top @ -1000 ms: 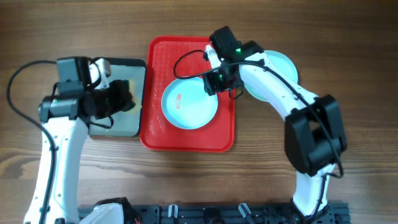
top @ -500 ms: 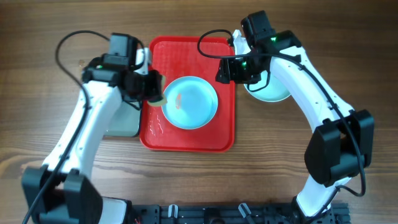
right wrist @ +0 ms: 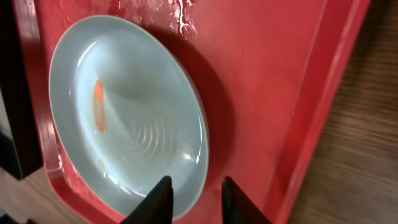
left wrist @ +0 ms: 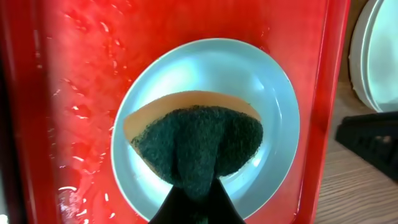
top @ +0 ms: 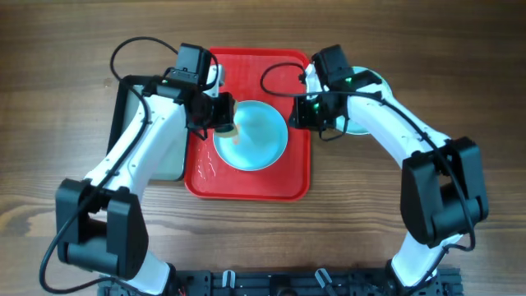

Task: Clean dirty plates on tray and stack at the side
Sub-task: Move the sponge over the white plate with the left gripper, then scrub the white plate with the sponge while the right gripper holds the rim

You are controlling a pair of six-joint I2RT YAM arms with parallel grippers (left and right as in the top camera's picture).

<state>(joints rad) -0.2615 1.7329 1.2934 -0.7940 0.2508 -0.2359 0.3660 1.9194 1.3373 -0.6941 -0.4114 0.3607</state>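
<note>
Scrubbing, by the look of it, the step in hand. At far left, small grey tray with a black rim (top: 168,168), partly under the left arm. Next, left gripper (top: 222,122) pressed together on a dark green scouring sponge with an orange foam back (left wrist: 196,140), pinched at its narrow end, wide end fanned out over the plate's left half. Beneath it, light teal round shallow plate (top: 259,140), lying flat and face up in the middle of the large bright red rectangular plastic tray (top: 246,185), nearer the tray's right rim than its left. Round, so no long axis of its own; long axis of the red tray running from the robot's side of the wooden table (top: 66,49) to the far side; thin reddish smear (right wrist: 98,106) on the plate's left part drawn out roughly along that same line. Further right, right gripper (right wrist: 194,202) with fingers part-spread just short of the plate's right rim; not pressing on it. Rightmost, off the red tray, stack of white plates with pale teal rims (left wrist: 373,50).

To do it well: lay the green face flat on the smear, rub along its length and then across, in short strokes inside the rim. Steady the plate at its right rim against sliding on the wet-looking tray. Check for leftover red before any lift toward the stack.
</note>
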